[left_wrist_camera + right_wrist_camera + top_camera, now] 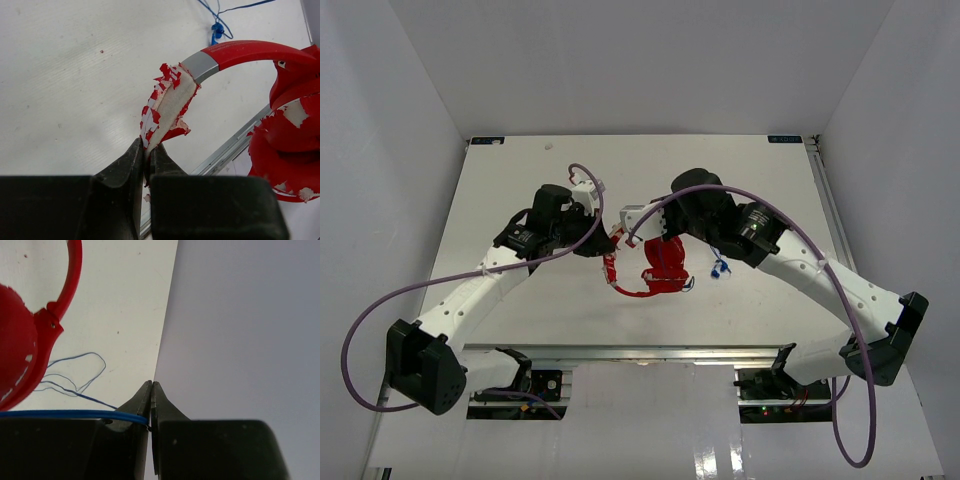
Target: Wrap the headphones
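At the centre of the surface [750, 190], the left gripper [146, 147] is clamping the headphones [660, 272] by the headband [170, 107]; the right gripper [151, 387] is pinching their cable [60, 414], running left toward the cup [12, 340].

No writing is legible; the blue tags [486, 141] on the table's [650, 170] far edge are too small

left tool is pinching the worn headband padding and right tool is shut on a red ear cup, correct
Not quite. The right tool is shut on the thin blue cable, not an ear cup, as the right wrist view shows. The left tool does pinch the worn headband padding.
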`<state>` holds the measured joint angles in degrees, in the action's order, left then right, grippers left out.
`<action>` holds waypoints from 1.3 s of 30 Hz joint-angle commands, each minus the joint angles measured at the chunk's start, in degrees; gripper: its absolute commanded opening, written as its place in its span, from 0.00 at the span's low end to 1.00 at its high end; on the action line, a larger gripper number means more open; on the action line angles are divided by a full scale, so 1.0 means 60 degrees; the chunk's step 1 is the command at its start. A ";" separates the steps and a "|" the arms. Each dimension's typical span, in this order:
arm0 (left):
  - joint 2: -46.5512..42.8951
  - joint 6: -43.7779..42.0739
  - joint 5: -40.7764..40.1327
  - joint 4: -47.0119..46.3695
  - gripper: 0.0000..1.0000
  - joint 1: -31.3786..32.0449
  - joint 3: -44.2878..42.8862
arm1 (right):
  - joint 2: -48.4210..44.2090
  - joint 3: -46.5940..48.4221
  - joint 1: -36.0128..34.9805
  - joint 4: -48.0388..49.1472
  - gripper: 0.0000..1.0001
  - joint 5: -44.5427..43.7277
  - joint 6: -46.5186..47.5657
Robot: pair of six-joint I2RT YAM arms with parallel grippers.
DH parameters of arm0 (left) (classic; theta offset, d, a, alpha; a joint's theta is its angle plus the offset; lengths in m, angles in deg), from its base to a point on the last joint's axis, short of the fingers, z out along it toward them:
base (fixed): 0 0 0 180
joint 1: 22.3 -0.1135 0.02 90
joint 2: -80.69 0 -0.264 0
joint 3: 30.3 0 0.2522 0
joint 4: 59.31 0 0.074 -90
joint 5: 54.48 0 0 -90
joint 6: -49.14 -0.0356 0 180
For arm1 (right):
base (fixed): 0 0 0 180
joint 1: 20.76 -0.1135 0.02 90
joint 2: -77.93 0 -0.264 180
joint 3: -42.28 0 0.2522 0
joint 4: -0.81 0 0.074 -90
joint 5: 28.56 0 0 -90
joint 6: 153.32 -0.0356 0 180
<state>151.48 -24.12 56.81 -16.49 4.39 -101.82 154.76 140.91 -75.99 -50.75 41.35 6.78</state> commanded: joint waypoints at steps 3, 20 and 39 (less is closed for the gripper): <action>-0.0605 0.0156 0.1155 -0.1006 0.00 0.0020 0.0047 | 0.0372 0.0991 0.0034 -0.0466 0.08 0.1607 -0.1258; -0.1087 0.0578 0.2454 -0.1781 0.00 0.0092 0.0365 | 0.0992 0.1260 0.1432 -0.0710 0.11 0.3284 -0.2025; -0.1561 0.1438 0.2859 -0.1842 0.00 0.0122 -0.0232 | 0.1902 0.2354 0.3004 -0.1970 0.11 0.7321 -0.2953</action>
<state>145.62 -19.03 70.91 -24.43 4.90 -99.38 165.70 152.26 -61.05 -61.64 78.46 -8.37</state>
